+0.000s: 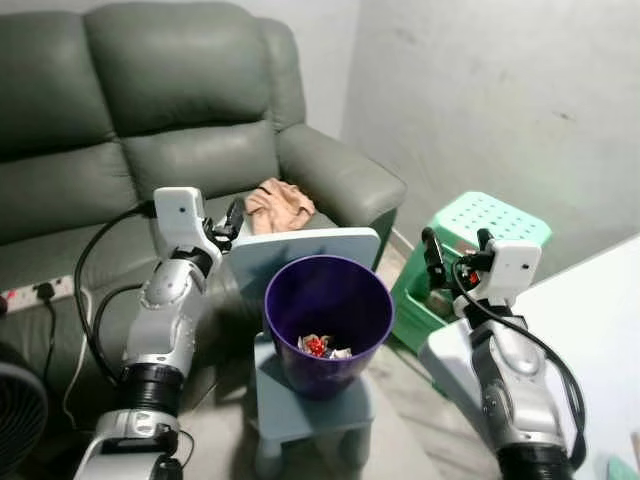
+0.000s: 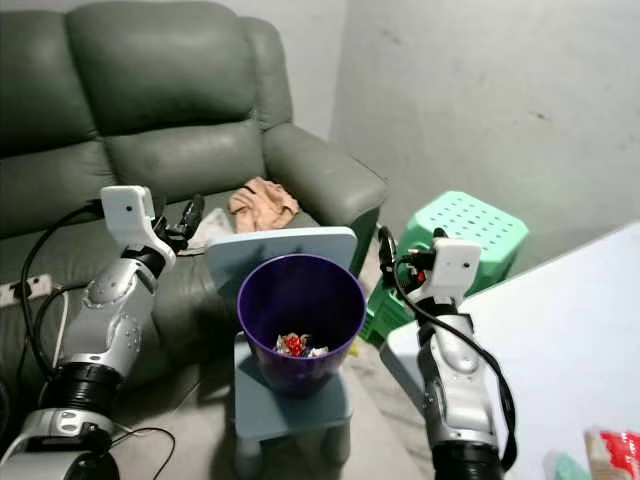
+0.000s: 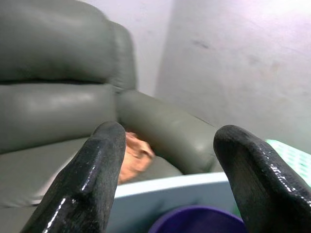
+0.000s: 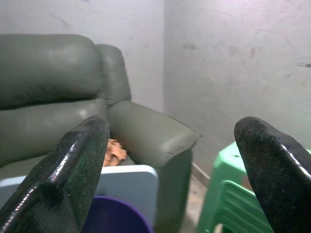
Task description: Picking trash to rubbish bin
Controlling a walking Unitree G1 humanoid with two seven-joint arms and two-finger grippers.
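A purple rubbish bin (image 1: 327, 320) stands on the seat of a small pale blue chair (image 1: 310, 405) in front of me. Crumpled white and red trash (image 1: 318, 346) lies at its bottom. My left gripper (image 1: 230, 220) is raised left of the bin, by the top corner of the chair's backrest, open and empty; its wrist view looks over the bin's rim (image 3: 199, 218). My right gripper (image 1: 445, 255) hangs to the right of the bin, at about rim height, also open with nothing between its fingers (image 4: 73, 165).
A grey-green sofa (image 1: 180, 130) fills the back, with a peach cloth (image 1: 279, 205) on its seat. Stacked green stools (image 1: 480, 235) stand right of the bin by the wall. A white table (image 1: 590, 320) lies at right, carrying a red packet (image 2: 612, 450). A power strip (image 1: 35, 294) and cables are at left.
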